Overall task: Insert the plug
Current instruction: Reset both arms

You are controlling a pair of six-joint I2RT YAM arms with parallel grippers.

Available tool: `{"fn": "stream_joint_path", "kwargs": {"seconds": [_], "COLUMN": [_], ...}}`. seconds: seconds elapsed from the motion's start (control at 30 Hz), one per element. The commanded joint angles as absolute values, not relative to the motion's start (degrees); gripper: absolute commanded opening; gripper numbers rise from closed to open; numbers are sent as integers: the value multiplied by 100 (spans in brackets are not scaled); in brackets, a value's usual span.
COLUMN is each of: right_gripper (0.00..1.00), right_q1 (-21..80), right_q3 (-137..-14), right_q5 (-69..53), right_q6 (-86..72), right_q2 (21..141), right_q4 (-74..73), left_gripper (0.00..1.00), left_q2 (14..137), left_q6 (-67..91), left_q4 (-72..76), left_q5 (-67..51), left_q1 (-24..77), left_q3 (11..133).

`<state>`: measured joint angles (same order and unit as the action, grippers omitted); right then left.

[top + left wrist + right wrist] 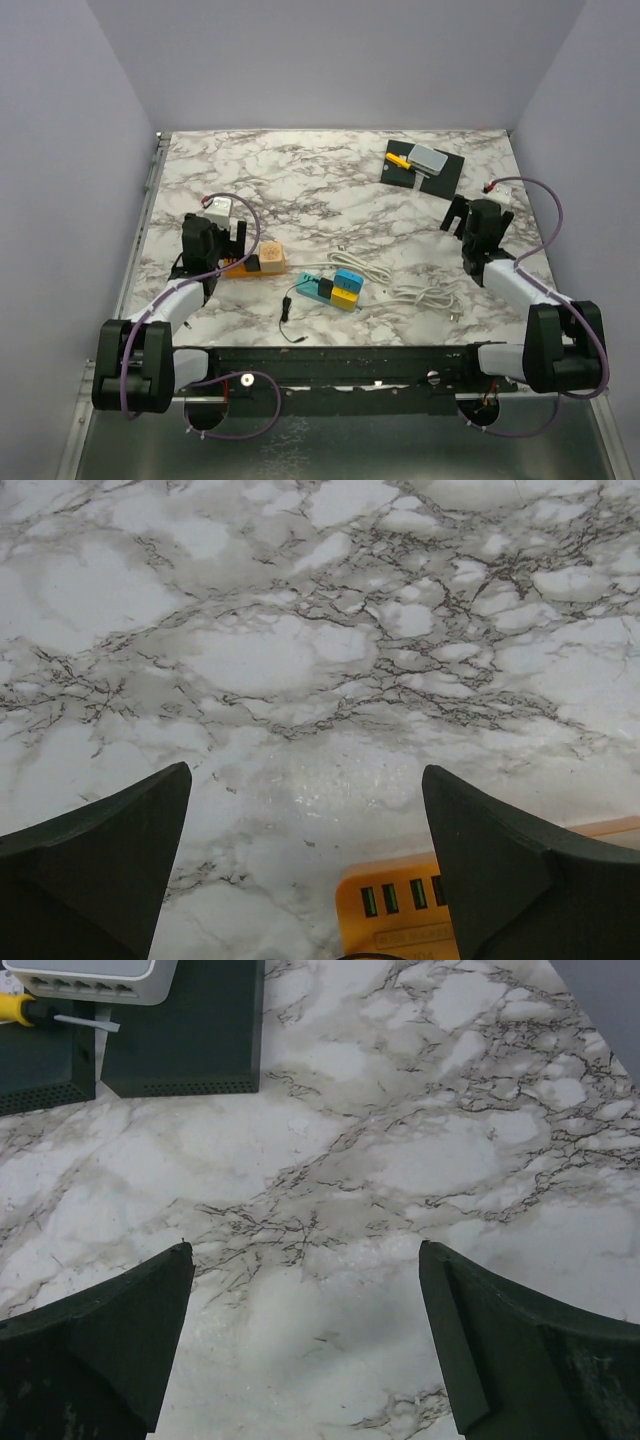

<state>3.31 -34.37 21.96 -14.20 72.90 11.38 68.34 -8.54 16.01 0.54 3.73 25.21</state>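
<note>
Wide-spread left claw [305,775] near orange power strip [395,905].

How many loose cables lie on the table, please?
3: two white cables, one coiled behind and one right of the blue and yellow block, and a thin black cable at its left end.

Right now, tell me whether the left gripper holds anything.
No, the left gripper is open, its fingers wide apart above the table, clamping nothing.
</note>
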Motion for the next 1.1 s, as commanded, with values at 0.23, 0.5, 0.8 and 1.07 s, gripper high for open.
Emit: {"fn": "stream_joint_path", "kwargs": {"seconds": [0.23, 0.5, 0.8, 1.07], "right_gripper": [100, 100, 100, 100], "right_q1": [145, 66, 35, 35], "right_q3": [-1937, -1818, -1363, -1392], "right_q5": [2286, 2049, 1526, 1393], "right_q6": [-706, -526, -341, -344], "right_q2": [7540, 8085, 8511, 8914], "right_q4": [4490, 5656, 6808, 7210], "left_gripper": [99, 99, 99, 99], "left_q2": [7904, 8497, 9088, 9460], "left_q6": [-223, 281, 284, 63], "left_q4": [3540, 4911, 6627, 7801], "left_q5": [-178, -263, -235, -50], "left_q1": [76, -88, -80, 228], "left_q3": [2495, 2225, 1741, 1301]}}
